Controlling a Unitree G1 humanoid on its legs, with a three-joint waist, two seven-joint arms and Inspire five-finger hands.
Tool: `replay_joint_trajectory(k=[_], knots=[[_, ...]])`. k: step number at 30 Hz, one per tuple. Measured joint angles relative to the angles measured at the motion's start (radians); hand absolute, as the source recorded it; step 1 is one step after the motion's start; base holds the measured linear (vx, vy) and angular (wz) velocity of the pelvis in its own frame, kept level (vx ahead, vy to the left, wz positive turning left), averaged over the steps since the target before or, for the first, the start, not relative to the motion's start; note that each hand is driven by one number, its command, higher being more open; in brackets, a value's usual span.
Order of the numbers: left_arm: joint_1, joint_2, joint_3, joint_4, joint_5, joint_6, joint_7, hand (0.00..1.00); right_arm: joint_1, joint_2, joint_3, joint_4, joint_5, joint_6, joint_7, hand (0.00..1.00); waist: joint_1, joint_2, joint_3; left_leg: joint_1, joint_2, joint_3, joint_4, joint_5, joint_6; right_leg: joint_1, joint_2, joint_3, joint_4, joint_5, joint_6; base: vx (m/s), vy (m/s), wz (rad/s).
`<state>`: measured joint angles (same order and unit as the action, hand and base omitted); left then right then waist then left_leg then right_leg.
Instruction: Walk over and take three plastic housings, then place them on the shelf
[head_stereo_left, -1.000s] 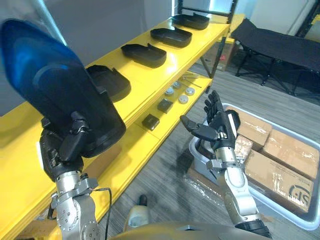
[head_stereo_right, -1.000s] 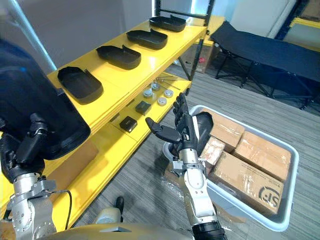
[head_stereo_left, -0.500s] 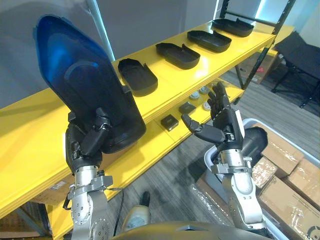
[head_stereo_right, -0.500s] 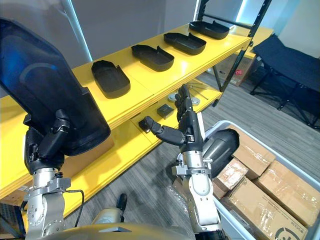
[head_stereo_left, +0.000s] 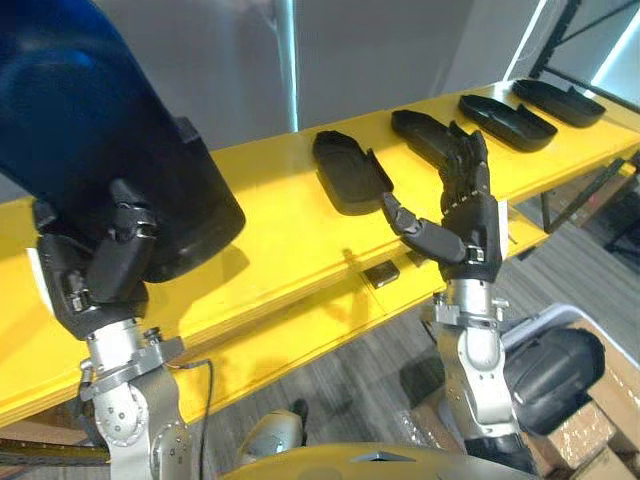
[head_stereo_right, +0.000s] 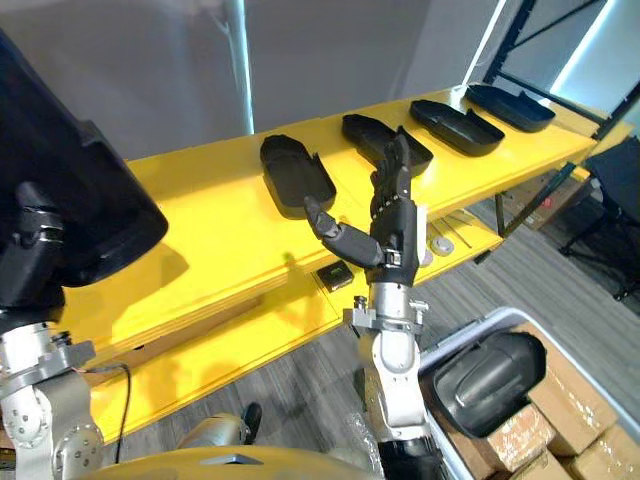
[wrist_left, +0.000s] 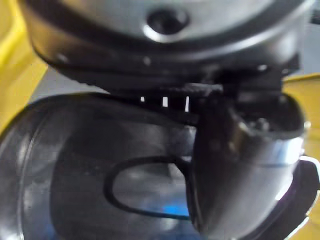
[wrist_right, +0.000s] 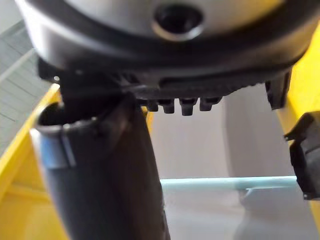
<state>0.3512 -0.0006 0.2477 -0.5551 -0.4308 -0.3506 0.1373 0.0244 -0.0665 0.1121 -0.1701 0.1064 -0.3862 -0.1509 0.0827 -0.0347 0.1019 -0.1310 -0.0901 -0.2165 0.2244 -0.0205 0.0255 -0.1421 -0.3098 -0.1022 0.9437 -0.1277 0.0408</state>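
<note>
Change from earlier: the view has swung round, so the yellow shelf (head_stereo_left: 280, 240) now runs across it; the left hand still clamps its load and the right hand stays raised.
Left hand (head_stereo_left: 95, 275): fingers and thumb curled round the lower edge of the held housing (head_stereo_left: 100, 150), above the left part of the shelf's top board.
Held housing: large, dark, glossy shell with a blue sheen, standing tilted; the left wrist view shows an oval outline on its face.
Right hand (head_stereo_left: 465, 225): fingers straight and spread, holding nothing, before the shelf's front edge.
Shelved housings (head_stereo_left: 350, 172): four dark shells lying in a row, apart.
Grey bin (head_stereo_right: 462, 333): holds another dark shell (head_stereo_right: 487, 372).

Left hand (head_stereo_left: 95, 275) curled tight; right hand (head_stereo_left: 470, 235) raised, fingers straight.
</note>
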Motion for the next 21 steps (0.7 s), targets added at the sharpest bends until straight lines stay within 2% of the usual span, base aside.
replay_joint_trajectory(k=[1,2,3,4,5,6,7,8,9,10,11,13,15,16,17,18,20,21], knots=[[-0.002,-0.001,-0.002,0.001,-0.001,0.0,0.004,0.0,-0.011,-0.006,0.0,0.001,-0.01,0.0,0.004,1.0,-0.002,0.006,0.004,0.015,0.004,-0.008,-0.002,-0.006,0.004,-0.015,0.013,-0.008,-0.017,-0.042,0.0,0.25,0.041,0.32],[-0.003,0.001,-0.003,0.001,-0.001,0.0,0.004,0.0,-0.032,-0.017,-0.001,-0.001,-0.023,-0.003,0.012,1.0,-0.004,0.016,0.01,0.035,0.016,-0.015,-0.003,-0.016,0.005,-0.029,0.045,-0.008,-0.088,-0.084,-0.001,0.17,0.017,0.26],[-0.004,0.003,-0.007,0.001,-0.002,0.0,0.004,0.0,-0.047,-0.029,-0.001,-0.01,-0.024,-0.007,0.015,1.0,-0.006,0.023,0.011,0.046,0.029,-0.02,0.003,-0.03,0.004,-0.028,0.08,0.003,-0.204,-0.097,0.0,0.2,-0.021,0.4],[-0.011,0.006,-0.017,0.002,-0.003,0.0,0.002,0.0,-0.05,-0.048,-0.004,-0.046,-0.023,-0.019,0.014,1.0,-0.008,0.024,0.011,0.05,0.033,-0.042,0.013,-0.046,-0.003,-0.029,0.127,0.049,-0.36,-0.093,0.007,0.22,-0.077,0.64],[-0.011,0.007,-0.027,0.002,-0.004,0.0,0.002,0.0,-0.049,-0.071,-0.007,-0.096,-0.023,-0.031,0.014,1.0,-0.017,0.018,0.008,0.049,0.028,-0.07,0.027,-0.064,-0.011,-0.023,0.161,0.101,-0.477,-0.077,0.03,0.19,-0.106,0.69],[-0.009,0.006,-0.032,0.002,-0.004,0.0,0.002,0.0,-0.049,-0.081,-0.009,-0.126,-0.023,-0.038,0.014,1.0,-0.019,0.015,0.006,0.05,0.023,-0.082,0.032,-0.074,-0.015,-0.018,0.168,0.108,-0.517,-0.067,0.037,0.21,-0.161,0.76],[-0.004,0.006,-0.038,0.003,-0.004,0.0,0.002,0.0,-0.05,-0.093,-0.013,-0.186,-0.021,-0.054,0.021,1.0,-0.02,0.001,-0.004,0.053,0.008,-0.107,0.034,-0.09,-0.025,-0.002,0.167,0.095,-0.581,-0.058,0.044,0.26,-0.232,0.65],[-0.002,0.007,-0.034,0.002,-0.005,0.0,0.002,0.0,-0.057,-0.093,-0.013,-0.237,-0.02,-0.071,0.034,1.0,-0.016,-0.029,-0.022,0.052,-0.012,-0.111,0.036,-0.104,-0.033,0.023,0.153,0.068,-0.635,-0.043,0.038,0.28,-0.265,0.59],[-0.002,0.0,-0.035,0.006,-0.005,0.0,0.002,0.0,-0.064,-0.098,-0.014,-0.251,-0.02,-0.086,0.04,1.0,-0.013,-0.034,-0.026,0.053,-0.013,-0.111,0.046,-0.114,-0.043,0.035,0.153,0.068,-0.653,0.018,0.054,0.28,-0.302,0.5],[0.016,-0.022,-0.043,0.011,-0.007,0.003,0.001,0.0,-0.079,-0.113,-0.017,-0.269,-0.019,-0.106,0.047,1.0,-0.007,-0.009,-0.035,0.053,0.02,-0.104,0.073,-0.137,-0.062,0.072,0.175,0.029,-0.67,0.014,0.047,0.26,-0.26,0.39],[0.03,-0.033,-0.05,0.011,-0.006,0.005,-0.01,0.0,-0.092,-0.127,-0.024,-0.277,-0.005,-0.116,0.056,1.0,-0.003,0.014,-0.045,0.053,0.048,-0.08,0.077,-0.142,-0.071,0.093,0.193,0.008,-0.698,0.021,0.036,0.24,-0.223,0.39],[0.029,-0.032,-0.059,0.01,-0.005,0.005,-0.027,0.0,-0.11,-0.139,-0.051,-0.277,0.012,-0.117,0.056,1.0,-0.004,0.035,-0.056,0.051,0.087,-0.014,0.051,-0.135,-0.082,0.119,0.209,-0.029,-0.729,0.023,0.032,0.2,-0.157,0.49],[0.011,-0.029,-0.101,0.012,-0.003,0.006,-0.041,0.0,-0.111,-0.134,-0.092,-0.277,0.026,-0.117,0.049,1.0,-0.02,0.044,-0.061,0.033,0.162,0.142,0.045,-0.14,-0.072,0.149,0.208,-0.095,-0.753,0.024,0.031,0.16,-0.108,0.92],[-0.016,-0.029,-0.148,0.024,-0.002,0.005,-0.057,0.0,-0.105,-0.134,-0.124,-0.278,0.026,-0.115,0.03,1.0,-0.047,0.048,-0.062,0.016,0.23,0.283,0.062,-0.129,-0.061,0.17,0.2,-0.155,-0.756,0.018,0.022,0.1,0.0,1.39],[-0.057,-0.026,-0.198,0.058,0.002,0.006,-0.078,0.0,-0.097,-0.135,-0.153,-0.278,0.022,-0.114,0.01,1.0,-0.064,0.055,-0.063,0.017,0.269,0.383,0.052,-0.089,-0.082,0.188,0.187,-0.198,-0.753,0.014,0.016,0.09,0.039,1.29],[-0.079,-0.021,-0.218,0.079,0.009,0.01,-0.086,0.0,-0.091,-0.134,-0.171,-0.278,0.018,-0.113,0.005,1.0,-0.063,0.058,-0.064,0.026,0.259,0.395,0.034,-0.069,-0.099,0.191,0.179,-0.203,-0.75,0.014,0.016,0.08,0.105,0.81],[-0.128,0.019,-0.236,0.112,0.052,0.049,-0.088,0.0,-0.084,-0.133,-0.189,-0.278,0.008,-0.104,0.003,1.0,-0.062,0.049,-0.058,0.05,0.22,0.392,-0.025,-0.037,-0.088,0.194,0.152,-0.2,-0.756,0.014,0.017,0.04,0.102,0.3],[-0.156,0.059,-0.23,0.14,0.092,0.091,-0.084,0.0,-0.072,-0.134,-0.203,-0.278,-0.005,-0.102,0.015,1.0,-0.067,0.044,-0.054,0.067,0.195,0.383,-0.067,-0.015,-0.081,0.2,0.135,-0.201,-0.764,0.017,0.023,0.02,0.095,0.21]])
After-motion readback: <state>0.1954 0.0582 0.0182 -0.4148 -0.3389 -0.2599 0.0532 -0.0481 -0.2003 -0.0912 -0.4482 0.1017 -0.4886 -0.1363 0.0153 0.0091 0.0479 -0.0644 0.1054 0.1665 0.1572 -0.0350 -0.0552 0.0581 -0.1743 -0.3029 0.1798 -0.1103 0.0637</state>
